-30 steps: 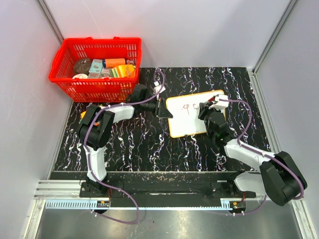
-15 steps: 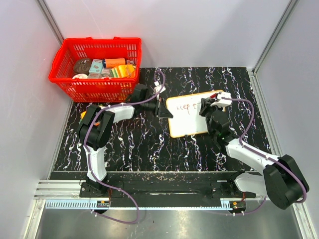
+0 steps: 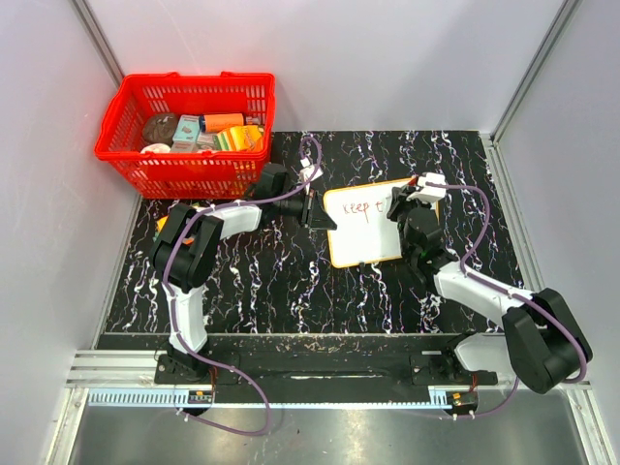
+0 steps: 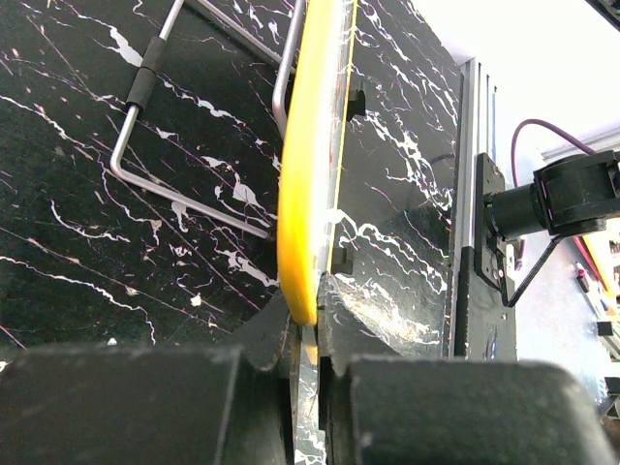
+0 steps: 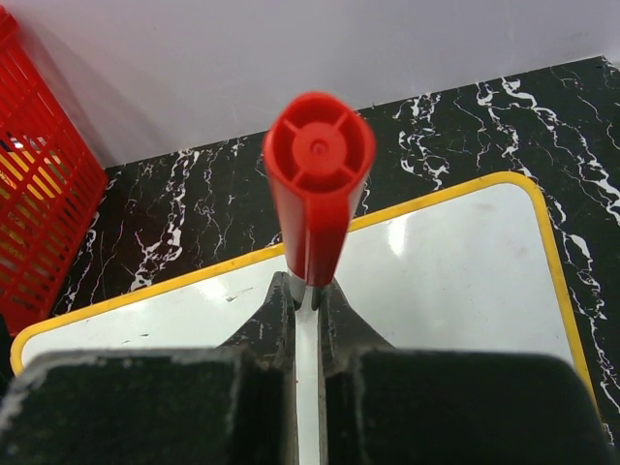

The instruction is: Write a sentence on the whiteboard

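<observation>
Yellow-rimmed whiteboard (image 3: 360,242) is clamped by its edge in left pincer (image 4: 308,315).

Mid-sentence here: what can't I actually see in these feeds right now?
- Top view: whatever follows "keep t" on the whiteboard, covered by the right tool.
- Right wrist: tip of the marker, behind its own red end; no writing in frame.
- Left wrist: whiteboard seen edge-on in the left tool; its face is hidden.
- Top view: basket contents, too small to name.

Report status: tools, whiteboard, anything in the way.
Left tool shut on whiteboard edge. Right tool shut on red marker, over board. Sentence reads "keep t" so far. Nothing blocking the board.
</observation>
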Robot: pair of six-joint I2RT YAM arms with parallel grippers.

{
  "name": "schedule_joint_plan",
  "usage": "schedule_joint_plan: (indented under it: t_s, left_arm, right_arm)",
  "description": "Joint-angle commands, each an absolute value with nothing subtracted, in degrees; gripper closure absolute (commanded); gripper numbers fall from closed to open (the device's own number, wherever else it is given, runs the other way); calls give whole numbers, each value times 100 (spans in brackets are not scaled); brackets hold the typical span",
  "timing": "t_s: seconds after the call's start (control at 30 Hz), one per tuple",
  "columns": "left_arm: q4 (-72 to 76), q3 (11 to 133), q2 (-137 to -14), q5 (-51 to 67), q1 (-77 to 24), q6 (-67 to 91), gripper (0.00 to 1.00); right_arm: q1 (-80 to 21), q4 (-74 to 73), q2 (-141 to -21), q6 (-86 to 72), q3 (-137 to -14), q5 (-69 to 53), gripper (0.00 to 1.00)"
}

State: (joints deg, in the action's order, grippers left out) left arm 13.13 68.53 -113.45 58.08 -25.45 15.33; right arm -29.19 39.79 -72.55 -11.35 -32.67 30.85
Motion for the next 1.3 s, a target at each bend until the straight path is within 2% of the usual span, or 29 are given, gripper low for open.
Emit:
schedule_joint_plan:
  t_s: [0.0,1.27]
  left_arm:
    - [703,6741,-11698,5238,-2707,686,100]
    - [686,6750,-11707,5229,-2725,668,100]
  right_arm:
    - [-2856,4333,-7312,-1090,-3472,3217,100]
    - [-2839,3621,-6882,-1802,-2716,2936,100]
